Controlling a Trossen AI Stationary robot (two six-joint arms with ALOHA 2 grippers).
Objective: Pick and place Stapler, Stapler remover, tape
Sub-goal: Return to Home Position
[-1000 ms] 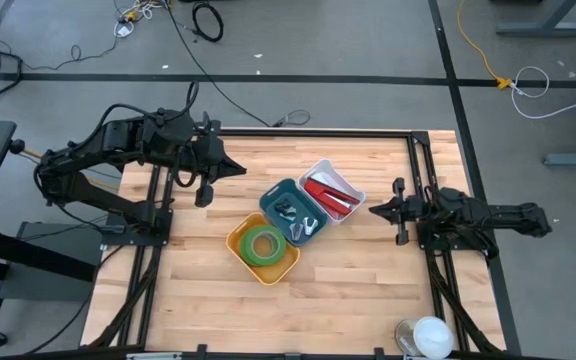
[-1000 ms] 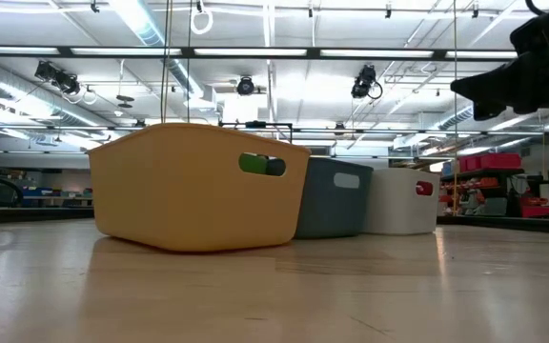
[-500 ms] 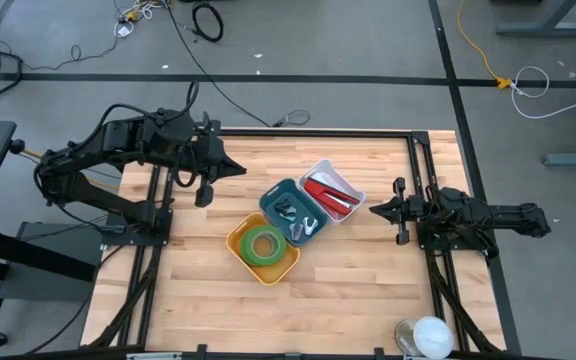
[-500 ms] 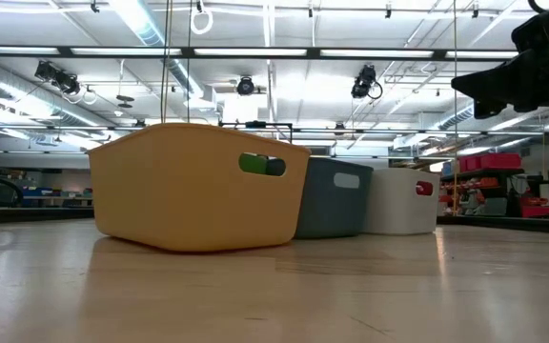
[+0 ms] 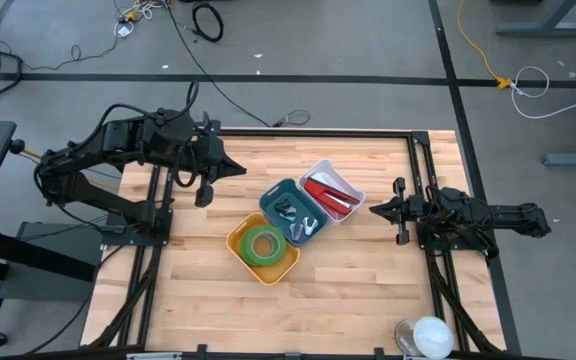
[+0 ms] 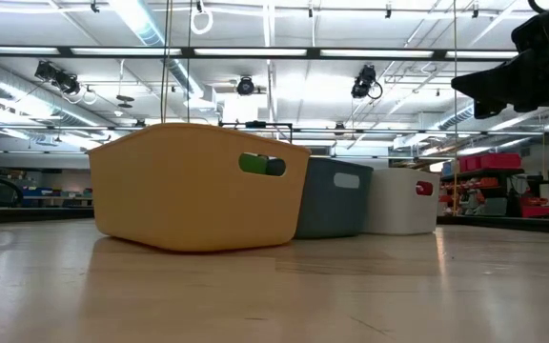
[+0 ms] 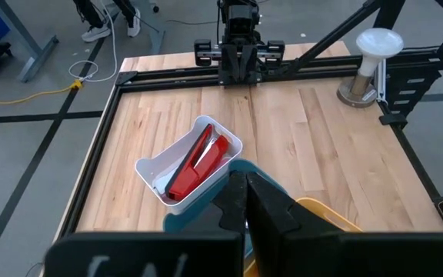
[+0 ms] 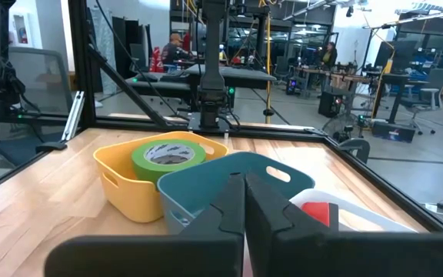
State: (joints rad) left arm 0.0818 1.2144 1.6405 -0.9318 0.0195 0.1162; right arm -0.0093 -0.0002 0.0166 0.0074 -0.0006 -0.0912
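Three bins stand touching in a diagonal row at the centre of the table [image 5: 368, 270], with items in them. The white bin [image 5: 352, 184], far right, holds one red stapler [image 5: 328, 195]. The blue bin [image 5: 271, 197], middle, holds staple removers [image 5: 288, 210]. The yellow bin [image 5: 236, 240], near left, holds one green tape [image 5: 251, 240]. There are two grippers, each with fingers pressed together on nothing: the left gripper [image 5: 240, 168] is left of the row and the right gripper [image 5: 373, 210] is right of it.

Three bins touch in a diagonal row mid-tabletop [image 5: 198, 290]: yellow bin [image 6: 189, 195], blue bin [image 6: 336, 208], white bin [image 6: 398, 205]. Bare wood lies all round the row. Left gripper [image 5: 236, 168] and right gripper [image 5: 373, 210], jaws closed, hang near opposite sides, apart from the bins. White round object [image 5: 430, 335] occupies one corner.
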